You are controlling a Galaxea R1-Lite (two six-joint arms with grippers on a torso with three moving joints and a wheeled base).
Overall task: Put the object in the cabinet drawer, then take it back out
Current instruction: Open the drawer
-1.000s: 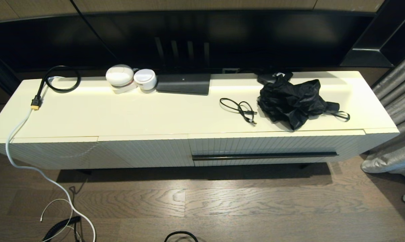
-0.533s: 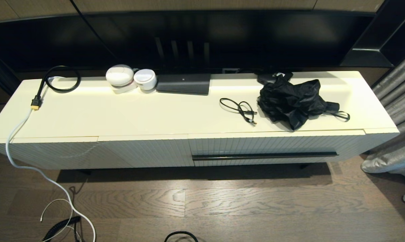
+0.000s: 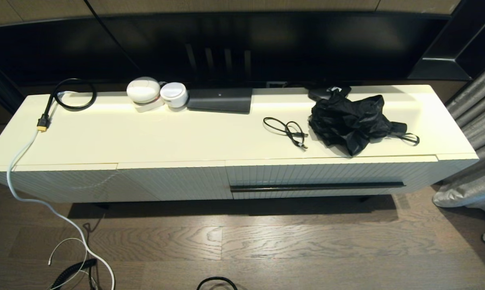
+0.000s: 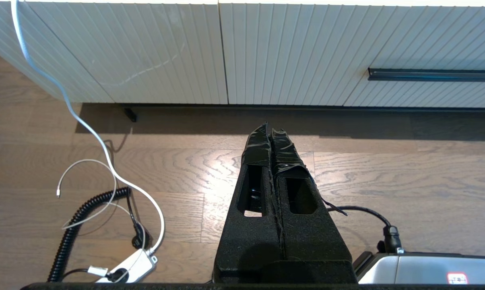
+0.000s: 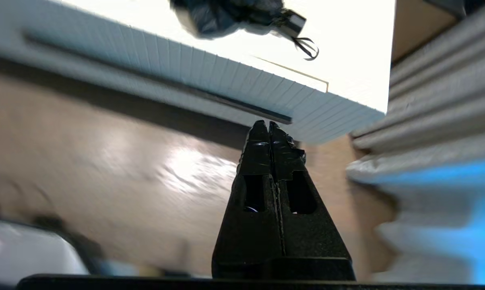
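Observation:
The cabinet drawer [image 3: 331, 175] is closed, its fluted cream front carrying a long black bar handle [image 3: 316, 187]. On the cabinet top just above it lies the object, a crumpled black bundle with a strap [image 3: 351, 121]. Neither arm shows in the head view. My left gripper [image 4: 269, 131] is shut and empty over the wooden floor, in front of the cabinet and left of the handle [image 4: 431, 74]. My right gripper [image 5: 268, 127] is shut and empty too, well above the floor near the handle's right end [image 5: 266, 114], with the black bundle [image 5: 230, 14] beyond it.
A thin black cable [image 3: 286, 129] lies beside the bundle. Two rounded white items, a black box [image 3: 220, 100] and a looped black cable [image 3: 71, 96] sit along the back. A white cord [image 3: 25, 193] hangs to the floor among other cords [image 4: 97, 209]. Grey curtains [image 3: 475, 121] hang at the right.

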